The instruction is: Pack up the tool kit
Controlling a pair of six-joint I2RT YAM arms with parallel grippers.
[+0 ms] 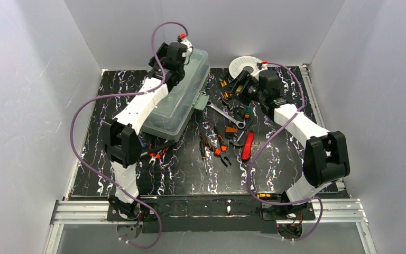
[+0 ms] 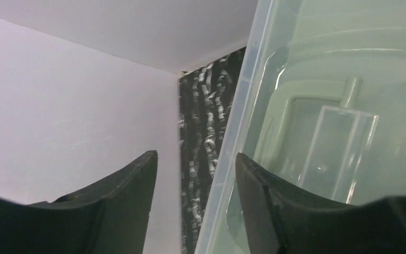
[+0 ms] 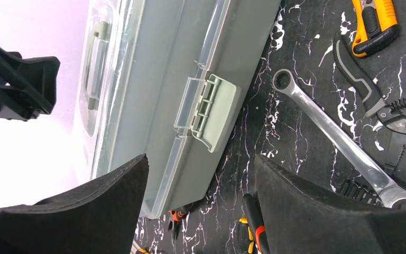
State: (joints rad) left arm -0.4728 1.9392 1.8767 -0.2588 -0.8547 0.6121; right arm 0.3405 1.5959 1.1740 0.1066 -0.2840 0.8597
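Left gripper (image 2: pixel 195 154) above toolbox (image 2: pixel 322 106) lid

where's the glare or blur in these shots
Right wrist: the area beside the toolbox is blown out to white, while the wrench is sharp. Left wrist: pale reflections streak the translucent lid. Top external: even light, in focus.

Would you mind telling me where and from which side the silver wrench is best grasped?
I'd grip the silver wrench at mid-shank from straight above, closing across its narrow width: it lies flat, and the half toward its ring end is clear of the black-handled pliers.
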